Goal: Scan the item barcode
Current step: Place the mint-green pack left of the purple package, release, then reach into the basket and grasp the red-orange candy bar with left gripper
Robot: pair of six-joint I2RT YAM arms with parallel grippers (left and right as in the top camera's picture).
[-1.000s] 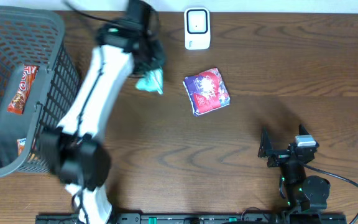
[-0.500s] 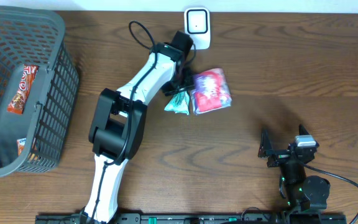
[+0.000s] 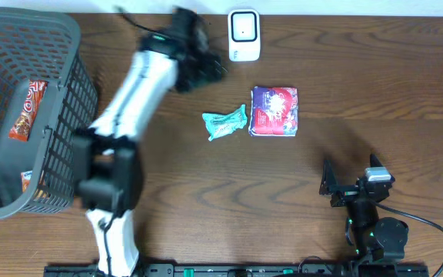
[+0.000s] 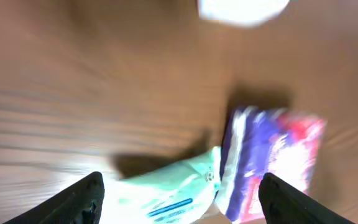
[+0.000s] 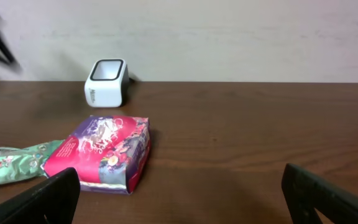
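— Two packets under the left tool (image 4: 179, 186), is that right?

— Yes. Its wrist view, badly blurred, looks down on a green packet (image 4: 166, 200) straight below the tool and a purple packet (image 4: 272, 162) below its right finger. Both lie flat on the counter (image 4: 73, 93). The fingers stand wide apart and grasp nothing.

— Are the packets touching?

— The green one's end meets the purple one's edge. Whether they touch or sit just beside each other, I cannot tell.

— What does the overhead view add?

— It shows the left tool up near the scanner (image 3: 244, 35), with the packets on its near side, apart from it. It alone shows the basket (image 3: 60, 31) out beyond the left arm, with a red snack (image 3: 28, 108) inside.

— And the right tool (image 3: 350, 183)?

— Released as well, fingers spread with bare counter between them. Its wrist view is the sharp one. The purple packet lies ahead of it and to its left, the green packet farther left, and the scanner stands upright beyond them against the wall. That view gives the scanner's side and the purple packet's thickness, which the overhead view flattens.
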